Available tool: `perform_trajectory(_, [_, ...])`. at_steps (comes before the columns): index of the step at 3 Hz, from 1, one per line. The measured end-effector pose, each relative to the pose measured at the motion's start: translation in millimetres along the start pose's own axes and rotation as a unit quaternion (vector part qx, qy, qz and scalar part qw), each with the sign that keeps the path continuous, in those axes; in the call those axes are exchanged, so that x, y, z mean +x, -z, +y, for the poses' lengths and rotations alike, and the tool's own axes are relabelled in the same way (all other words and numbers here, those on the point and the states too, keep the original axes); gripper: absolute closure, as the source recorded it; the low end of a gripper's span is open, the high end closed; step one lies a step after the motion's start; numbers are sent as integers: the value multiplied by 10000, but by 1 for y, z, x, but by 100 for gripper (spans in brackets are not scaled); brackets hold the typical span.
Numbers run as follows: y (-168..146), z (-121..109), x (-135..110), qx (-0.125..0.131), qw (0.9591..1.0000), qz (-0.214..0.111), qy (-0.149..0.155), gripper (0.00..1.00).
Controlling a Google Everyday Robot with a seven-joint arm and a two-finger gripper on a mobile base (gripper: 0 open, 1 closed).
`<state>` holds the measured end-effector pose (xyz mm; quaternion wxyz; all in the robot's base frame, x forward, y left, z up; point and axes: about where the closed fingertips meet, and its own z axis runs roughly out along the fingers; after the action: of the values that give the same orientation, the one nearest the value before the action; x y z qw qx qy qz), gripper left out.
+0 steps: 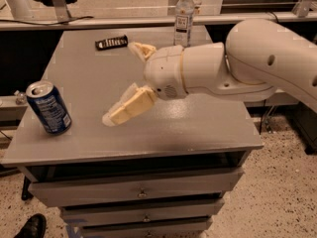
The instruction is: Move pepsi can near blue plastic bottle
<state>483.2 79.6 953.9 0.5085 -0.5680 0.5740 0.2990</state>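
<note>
The pepsi can point(48, 107), dark blue with a silver top and white print, stands upright near the front left edge of the grey table point(89, 73). The blue plastic bottle point(184, 17), clear with a white cap and white label, stands at the table's far edge. My gripper point(119, 83) hovers over the middle of the table, open, with its two cream fingers point(130, 108) spread wide and pointing left toward the can. It holds nothing and is well to the right of the can.
A small black flat object point(111, 42) lies at the back of the table, left of the bottle. The table is a cabinet with drawers point(138, 192) below. A dark shoe point(32, 227) shows on the speckled floor at bottom left.
</note>
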Motion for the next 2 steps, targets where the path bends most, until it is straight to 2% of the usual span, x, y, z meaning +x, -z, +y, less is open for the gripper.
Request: perform_trajectory(2, [-43, 9, -2, -140, 9992, -365, -66, 0])
